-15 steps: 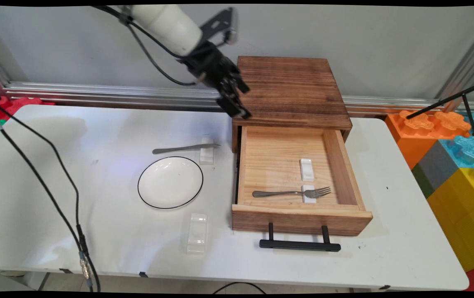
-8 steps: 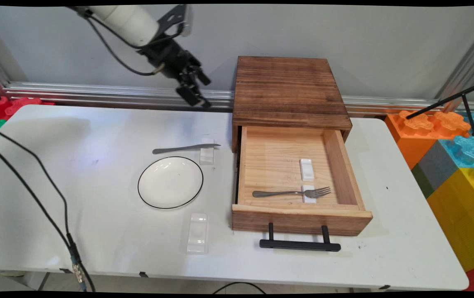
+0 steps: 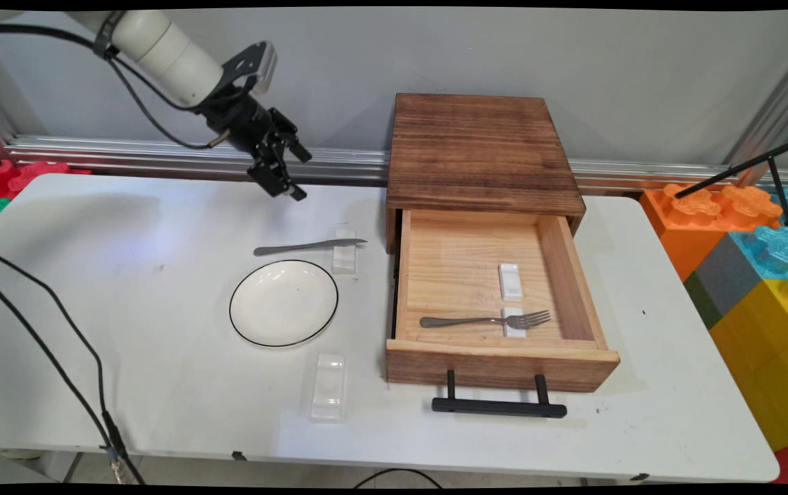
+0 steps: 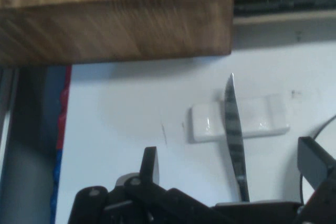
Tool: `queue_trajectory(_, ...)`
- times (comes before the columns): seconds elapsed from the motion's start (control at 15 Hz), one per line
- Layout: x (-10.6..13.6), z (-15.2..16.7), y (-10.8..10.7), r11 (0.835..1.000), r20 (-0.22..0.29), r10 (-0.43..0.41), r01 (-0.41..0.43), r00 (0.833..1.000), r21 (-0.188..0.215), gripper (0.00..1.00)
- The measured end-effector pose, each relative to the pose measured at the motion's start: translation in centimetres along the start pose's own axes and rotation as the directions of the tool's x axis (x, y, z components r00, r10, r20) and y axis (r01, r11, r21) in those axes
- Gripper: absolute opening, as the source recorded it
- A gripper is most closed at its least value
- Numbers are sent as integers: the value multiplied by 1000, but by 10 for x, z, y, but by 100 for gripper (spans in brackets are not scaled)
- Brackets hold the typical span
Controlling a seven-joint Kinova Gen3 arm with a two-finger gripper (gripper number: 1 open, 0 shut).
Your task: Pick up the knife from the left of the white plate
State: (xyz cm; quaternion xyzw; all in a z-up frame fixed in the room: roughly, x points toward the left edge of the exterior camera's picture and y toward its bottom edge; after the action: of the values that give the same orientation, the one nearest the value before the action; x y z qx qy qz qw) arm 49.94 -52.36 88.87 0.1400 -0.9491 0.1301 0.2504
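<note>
Gripper (image 3: 282, 180): I saw it spread, empty — above the table (image 3: 160, 227).
Knife (image 4: 234, 140): nearest (on its white rest (image 4: 257, 118)).

We see a dark brown striped box (image 3: 483, 148), its pale wooden drawer (image 3: 497, 364) with a black handle (image 3: 498, 407), and a white black-rimmed plate (image 3: 283, 302).

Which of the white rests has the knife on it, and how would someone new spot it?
Start at the wooden drawer box and look just left of its open drawer, on the table. The rest lies beyond the plate, with the knife laid across it. The rest nearer the table's front edge is bare, and the other two sit inside the drawer.
</note>
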Motion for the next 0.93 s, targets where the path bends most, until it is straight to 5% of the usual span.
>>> queue_trajectory(0.4, -28, 19, 5, 997, -10, 71, -71, 997, -20, 100)
queue_trajectory(0.93, -28, 38, 3, 998, 25, 68, -67, 997, -19, 100)
